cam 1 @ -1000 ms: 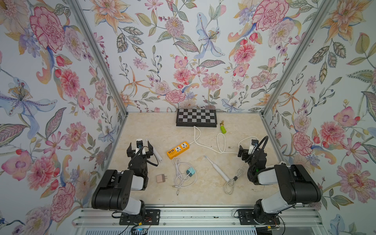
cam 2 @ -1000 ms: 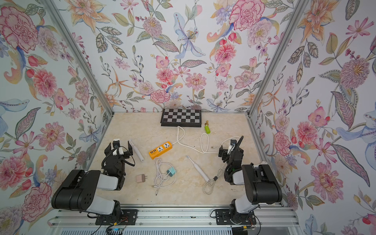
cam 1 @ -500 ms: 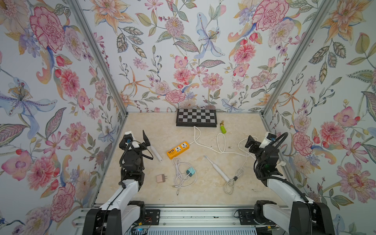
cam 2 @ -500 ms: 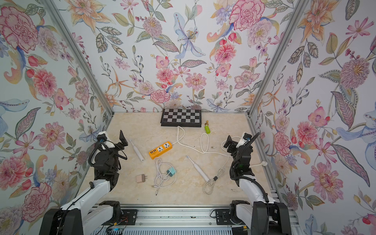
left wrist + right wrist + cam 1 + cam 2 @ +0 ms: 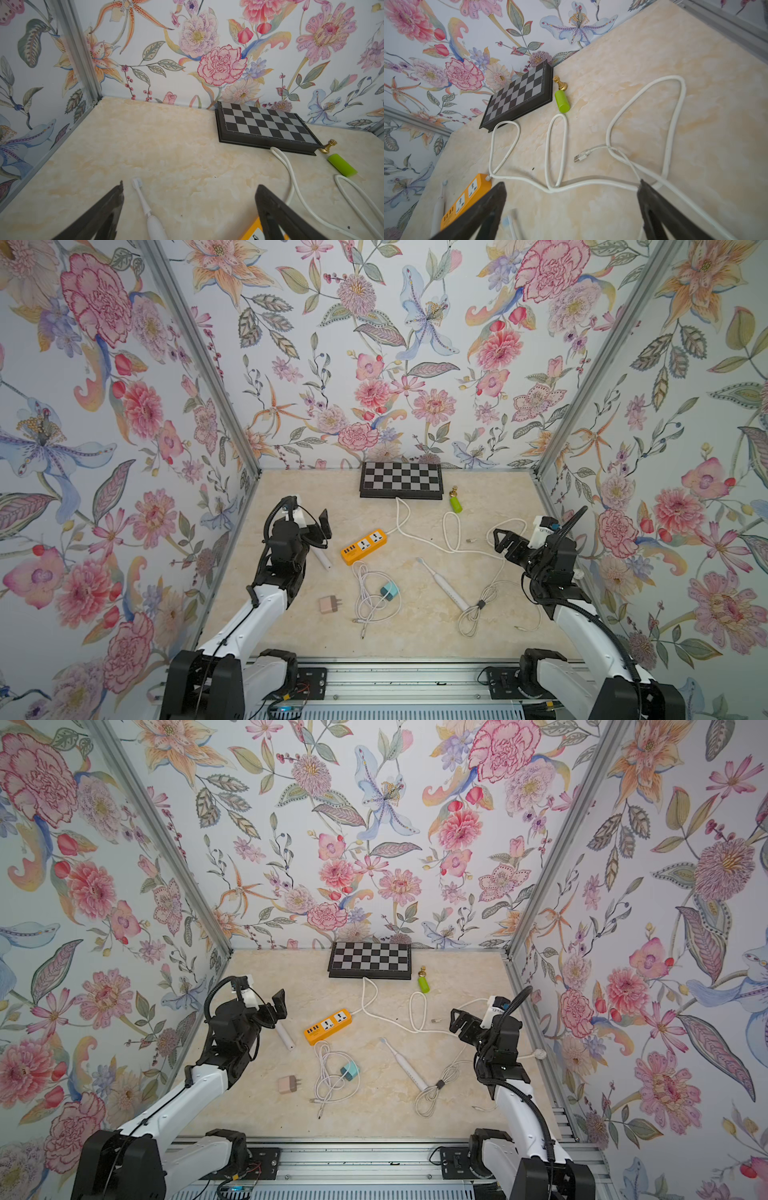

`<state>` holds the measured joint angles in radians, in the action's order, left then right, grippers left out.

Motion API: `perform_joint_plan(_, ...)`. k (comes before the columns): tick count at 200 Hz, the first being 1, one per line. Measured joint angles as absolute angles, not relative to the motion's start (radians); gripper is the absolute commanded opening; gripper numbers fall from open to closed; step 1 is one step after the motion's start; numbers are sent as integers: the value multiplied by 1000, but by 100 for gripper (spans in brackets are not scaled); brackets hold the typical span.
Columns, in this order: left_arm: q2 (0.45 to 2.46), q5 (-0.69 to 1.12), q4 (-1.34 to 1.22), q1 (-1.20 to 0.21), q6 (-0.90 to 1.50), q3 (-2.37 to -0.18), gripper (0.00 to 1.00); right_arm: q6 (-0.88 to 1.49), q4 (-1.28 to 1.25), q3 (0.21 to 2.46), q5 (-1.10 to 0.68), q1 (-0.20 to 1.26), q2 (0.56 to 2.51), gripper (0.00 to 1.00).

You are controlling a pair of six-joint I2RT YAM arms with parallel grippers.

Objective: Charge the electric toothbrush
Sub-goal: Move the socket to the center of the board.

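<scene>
Your left gripper [image 5: 190, 185] and right gripper [image 5: 572, 182] gape wide, empty. The toothbrush [image 5: 442, 585] looks light, stiff and slick: pinch its thicker handle, not the thin neck.

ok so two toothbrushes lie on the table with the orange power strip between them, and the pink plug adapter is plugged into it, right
No: the pink plug adapter lies loose, apart from the orange power strip, as both top views show. The strip does lie between the left toothbrush and the middle toothbrush.
</scene>
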<state>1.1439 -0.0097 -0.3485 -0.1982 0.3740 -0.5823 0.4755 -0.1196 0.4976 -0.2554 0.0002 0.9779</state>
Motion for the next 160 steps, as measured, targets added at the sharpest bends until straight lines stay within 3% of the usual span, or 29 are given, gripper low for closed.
perform_joint_plan(81,1441,33,-123,-371,329,-712,99,467,-2,554,-107,466,1096,100)
perform_joint_plan(160,1646,78,-98,-413,280,-778,99,452,12,600,-15,543,1166,100)
